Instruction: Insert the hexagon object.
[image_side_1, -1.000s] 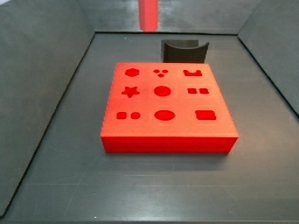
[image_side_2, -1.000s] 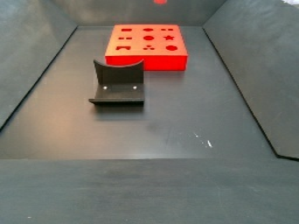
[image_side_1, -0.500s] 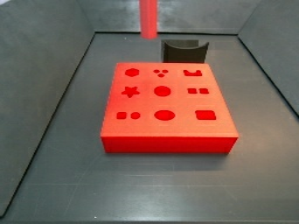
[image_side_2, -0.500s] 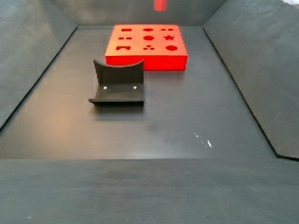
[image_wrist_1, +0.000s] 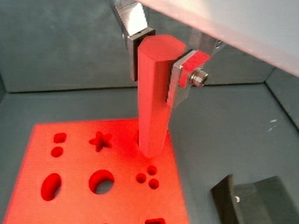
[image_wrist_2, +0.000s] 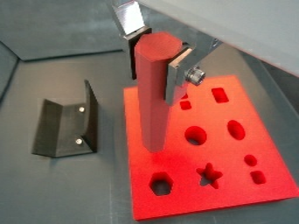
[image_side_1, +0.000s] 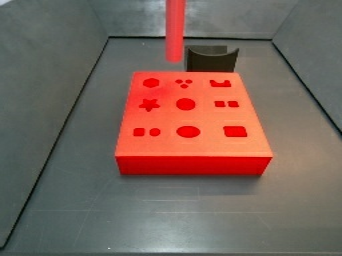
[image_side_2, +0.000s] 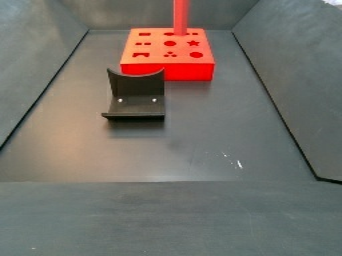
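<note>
The hexagon object (image_wrist_1: 155, 105), a long bright red peg with a six-sided end, hangs upright between my gripper's (image_wrist_1: 158, 66) silver fingers, which are shut on its upper part; the same grip shows in the other wrist view (image_wrist_2: 155, 63). In both side views only the peg (image_side_1: 175, 30) (image_side_2: 181, 15) comes down from above; the gripper itself is out of frame. The peg's lower end hovers over the red block (image_side_1: 187, 120) with shaped holes, near one edge. A hexagon hole (image_wrist_2: 163, 183) lies beside the star hole.
The small dark grey curved holder (image_side_2: 135, 95) stands empty on the dark floor, apart from the red block (image_side_2: 168, 52); it also shows in a side view (image_side_1: 210, 57) and a wrist view (image_wrist_2: 65, 131). Grey walls enclose the floor.
The peg has come lower in both side views, showing more of its length over the block. The block and the holder have not moved.
</note>
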